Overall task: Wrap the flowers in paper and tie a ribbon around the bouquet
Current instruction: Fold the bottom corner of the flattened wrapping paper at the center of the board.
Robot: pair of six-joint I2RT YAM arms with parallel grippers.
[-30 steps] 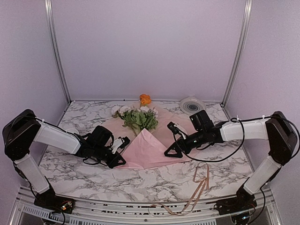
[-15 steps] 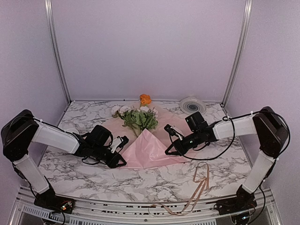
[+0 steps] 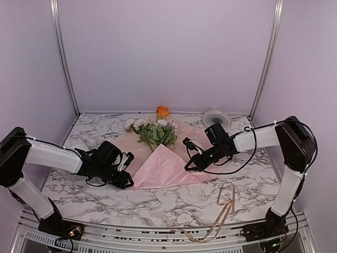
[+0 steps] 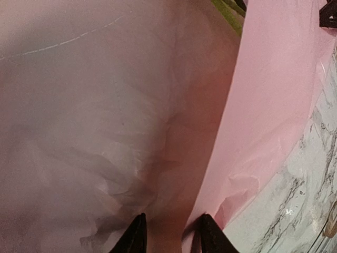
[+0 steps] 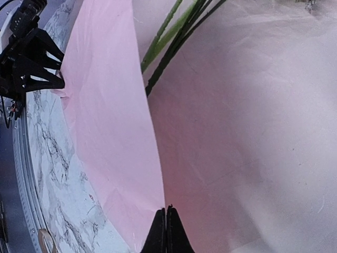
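The left fingers (image 4: 134, 238) have retreated toward nine o'clock, narrowly parted over the paper (image 3: 168, 169); only the right wrist view shows the right fingers (image 5: 160, 241) pressed together at its fold.

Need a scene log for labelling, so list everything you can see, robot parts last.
pale pink thin paper sheet: one, pink, table centre, near flap folded over the stems
long-stemmed flowers: one small bunch, pale roses, green leaves and one orange bloom, on the paper's far end
narrow tan ribbon: one, beige-tan, near right, trailing over the table edge
round white-grey disc: one, white-grey, far right corner
marble-pattern table: one, white with grey veins, under everything
left tool: one, black, jaws apart, at the paper's left edge
right tool: one, black, closed on the paper's right edge
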